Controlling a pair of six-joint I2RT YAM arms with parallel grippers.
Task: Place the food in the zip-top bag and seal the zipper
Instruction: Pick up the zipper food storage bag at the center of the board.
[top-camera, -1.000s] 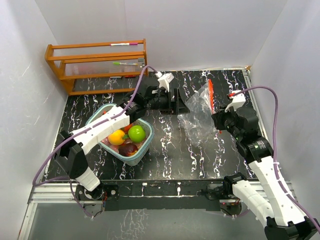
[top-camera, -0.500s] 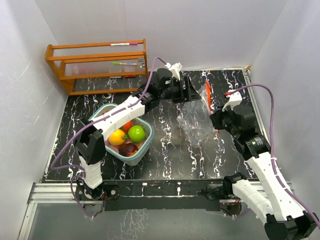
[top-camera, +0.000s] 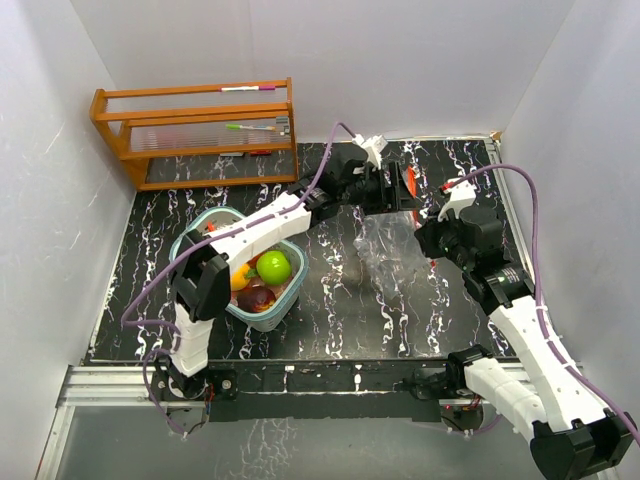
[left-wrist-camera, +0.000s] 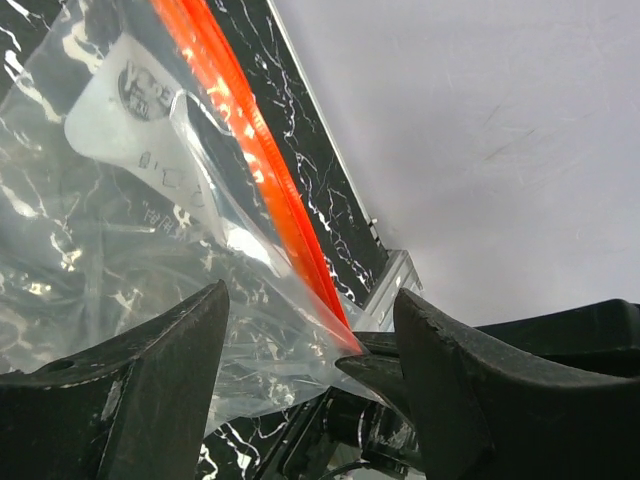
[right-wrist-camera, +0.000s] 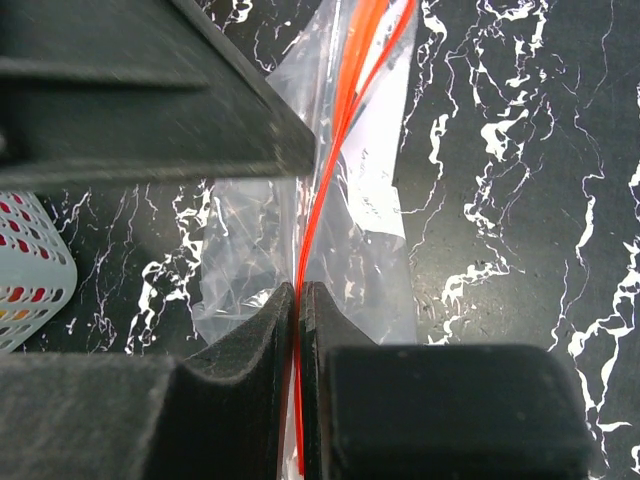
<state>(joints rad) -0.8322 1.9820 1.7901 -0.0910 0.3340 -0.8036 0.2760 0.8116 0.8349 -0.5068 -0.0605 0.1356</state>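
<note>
The clear zip-top bag (top-camera: 385, 245) with its orange zipper (left-wrist-camera: 245, 135) hangs upright at the table's right middle. My right gripper (right-wrist-camera: 300, 300) is shut on the zipper's lower end, and its finger (left-wrist-camera: 400, 375) shows pinching that corner in the left wrist view. My left gripper (left-wrist-camera: 310, 330) is open at the bag's top (top-camera: 405, 188), one jaw on each side of the zipper edge. The food, a green fruit (top-camera: 273, 266), a yellow-orange one (top-camera: 240, 272) and a dark purple one (top-camera: 255, 297), lies in the pale-blue basket (top-camera: 205, 228) at the left.
A wooden rack (top-camera: 195, 130) with pens stands at the back left corner. White walls close in the table on three sides. The basket's corner (right-wrist-camera: 30, 270) shows at the left of the right wrist view.
My left arm has swung from beside the bag's left edge rightward to the bag's top and narrowed its jaws slightly. The right gripper, still shut on the zipper, has shifted a little left and back.
</note>
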